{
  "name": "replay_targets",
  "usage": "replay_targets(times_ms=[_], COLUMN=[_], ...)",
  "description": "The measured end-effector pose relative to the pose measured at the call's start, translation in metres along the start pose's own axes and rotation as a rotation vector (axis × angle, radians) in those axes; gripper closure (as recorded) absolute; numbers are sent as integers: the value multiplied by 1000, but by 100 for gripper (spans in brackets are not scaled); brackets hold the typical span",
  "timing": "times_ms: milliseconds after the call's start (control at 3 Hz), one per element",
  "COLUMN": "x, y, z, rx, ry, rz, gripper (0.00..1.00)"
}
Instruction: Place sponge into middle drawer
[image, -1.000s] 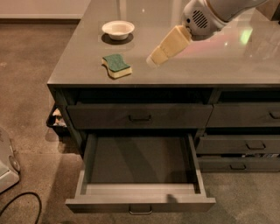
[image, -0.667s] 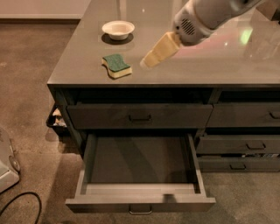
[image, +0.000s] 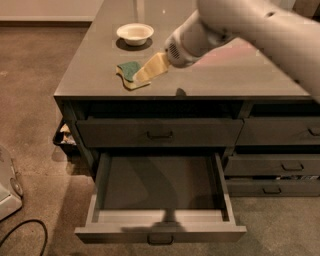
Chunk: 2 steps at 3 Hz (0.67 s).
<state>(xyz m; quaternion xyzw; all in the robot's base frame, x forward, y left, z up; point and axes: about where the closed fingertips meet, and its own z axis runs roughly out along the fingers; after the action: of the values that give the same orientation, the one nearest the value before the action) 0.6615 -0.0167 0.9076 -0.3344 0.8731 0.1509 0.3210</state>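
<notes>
The sponge (image: 129, 72), dark green on top with a pale yellow body, lies on the grey counter top (image: 215, 75) near its front left. My gripper (image: 145, 72) reaches down from the upper right, and its tan fingers (image: 152, 68) overlap the sponge's right side. The middle drawer (image: 160, 187) is pulled out below the counter, its plain grey floor bare. Part of the sponge is hidden behind the fingers.
A white bowl (image: 135, 33) stands on the counter behind the sponge. A shut drawer front with a dark handle (image: 160, 134) sits above the open drawer. Narrower drawer fronts (image: 280, 165) are at the right. A white object (image: 7, 185) and a black cable (image: 25, 232) lie on the floor at left.
My arm has swung left and down across the counter. The gripper has gone from right of the sponge to overlapping it. The sponge has not moved.
</notes>
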Motion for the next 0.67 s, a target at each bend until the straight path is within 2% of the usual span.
replay_targets(times_ms=[333,667], x=[-23,-31], y=[7,3], z=[34,72], rx=[58,139], ry=[-46,-34], rz=[26,48], gripper=[0,0])
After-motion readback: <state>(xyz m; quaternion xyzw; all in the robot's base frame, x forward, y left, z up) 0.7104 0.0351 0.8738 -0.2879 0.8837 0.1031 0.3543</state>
